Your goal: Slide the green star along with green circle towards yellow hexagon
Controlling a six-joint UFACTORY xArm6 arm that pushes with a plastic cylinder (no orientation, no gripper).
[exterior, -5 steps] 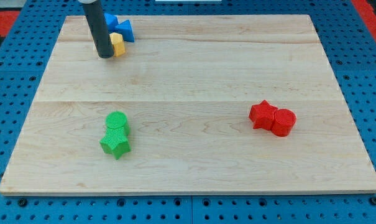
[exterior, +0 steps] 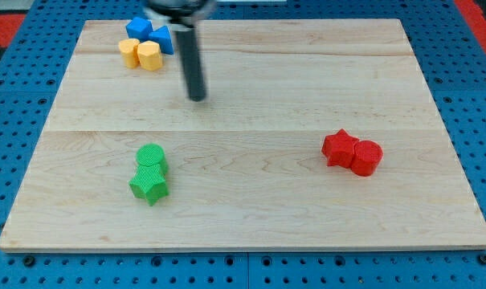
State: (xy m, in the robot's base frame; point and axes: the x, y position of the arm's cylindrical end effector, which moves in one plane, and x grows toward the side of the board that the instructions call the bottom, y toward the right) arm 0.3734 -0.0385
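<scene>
The green circle (exterior: 152, 156) and the green star (exterior: 149, 185) sit touching each other at the board's lower left, the star just below the circle. The yellow hexagon (exterior: 149, 55) stands at the upper left next to another yellow block (exterior: 129, 53). My tip (exterior: 197, 98) is moving over the board right of and below the yellow blocks, and above and to the right of the green pair, touching no block.
Two blue blocks (exterior: 149, 34) lie just above the yellow ones at the board's top edge. A red star-like block (exterior: 338, 148) and a red cylinder (exterior: 367, 157) sit together at the right. The wooden board (exterior: 251, 217) lies on a blue pegboard.
My tip has moved right and down, away from the yellow blocks toward the board's middle. The yellow blocks now show in full. No block has moved.
</scene>
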